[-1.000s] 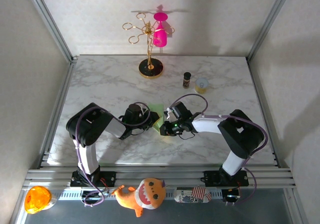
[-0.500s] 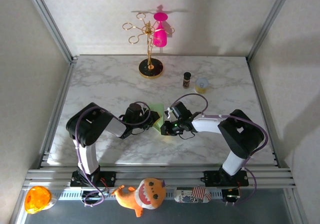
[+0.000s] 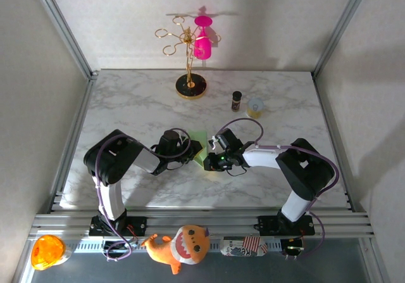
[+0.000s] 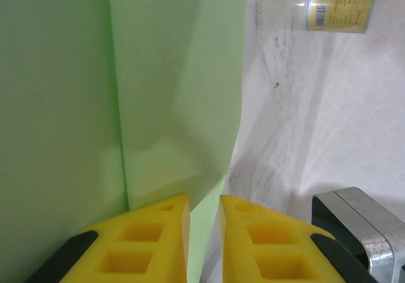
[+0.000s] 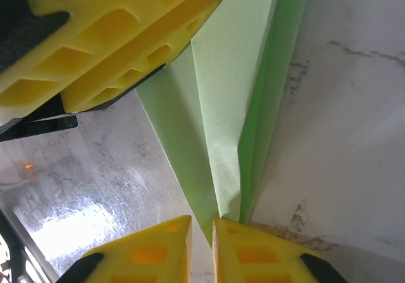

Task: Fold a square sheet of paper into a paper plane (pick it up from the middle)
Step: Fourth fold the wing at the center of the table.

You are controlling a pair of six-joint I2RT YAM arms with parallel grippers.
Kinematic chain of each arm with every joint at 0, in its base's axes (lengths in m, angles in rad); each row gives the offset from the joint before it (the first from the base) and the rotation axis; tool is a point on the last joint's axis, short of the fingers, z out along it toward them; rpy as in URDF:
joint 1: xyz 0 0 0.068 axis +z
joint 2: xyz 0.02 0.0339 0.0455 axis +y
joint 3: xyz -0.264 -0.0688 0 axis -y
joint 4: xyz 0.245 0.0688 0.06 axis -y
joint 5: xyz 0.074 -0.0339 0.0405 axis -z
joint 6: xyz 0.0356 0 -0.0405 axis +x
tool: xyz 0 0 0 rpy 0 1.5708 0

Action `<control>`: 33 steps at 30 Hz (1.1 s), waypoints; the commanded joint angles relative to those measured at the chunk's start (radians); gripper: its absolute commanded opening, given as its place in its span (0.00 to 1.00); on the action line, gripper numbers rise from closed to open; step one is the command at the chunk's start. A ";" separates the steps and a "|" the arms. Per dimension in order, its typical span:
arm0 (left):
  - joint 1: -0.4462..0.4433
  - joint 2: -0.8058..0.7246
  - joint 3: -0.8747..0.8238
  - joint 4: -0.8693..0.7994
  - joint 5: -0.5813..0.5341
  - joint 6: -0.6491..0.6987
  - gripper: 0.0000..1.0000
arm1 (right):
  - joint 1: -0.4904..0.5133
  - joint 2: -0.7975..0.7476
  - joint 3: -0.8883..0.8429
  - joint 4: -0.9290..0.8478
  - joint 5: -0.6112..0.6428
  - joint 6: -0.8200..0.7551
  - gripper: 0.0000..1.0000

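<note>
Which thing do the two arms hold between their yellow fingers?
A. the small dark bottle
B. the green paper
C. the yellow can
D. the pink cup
B: the green paper runs into the narrow gap between the left fingers, and likewise between the right fingers.
</note>
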 commanded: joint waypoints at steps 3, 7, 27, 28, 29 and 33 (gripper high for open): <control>0.006 0.030 -0.003 -0.205 -0.056 0.044 0.20 | 0.001 0.033 -0.005 -0.061 0.028 -0.010 0.18; 0.007 -0.044 0.065 -0.250 -0.028 0.100 0.21 | -0.005 0.028 -0.012 -0.093 0.025 -0.022 0.18; 0.012 -0.045 0.253 -0.467 -0.038 0.370 0.13 | -0.021 0.014 -0.015 -0.151 -0.015 -0.078 0.18; 0.012 -0.036 0.256 -0.467 -0.038 0.369 0.13 | -0.023 0.014 -0.016 -0.151 -0.015 -0.078 0.18; 0.012 -0.030 0.257 -0.464 -0.038 0.368 0.13 | -0.023 0.014 -0.017 -0.151 -0.016 -0.080 0.18; 0.012 -0.008 0.259 -0.453 -0.038 0.363 0.13 | -0.023 0.014 -0.019 -0.149 -0.018 -0.081 0.18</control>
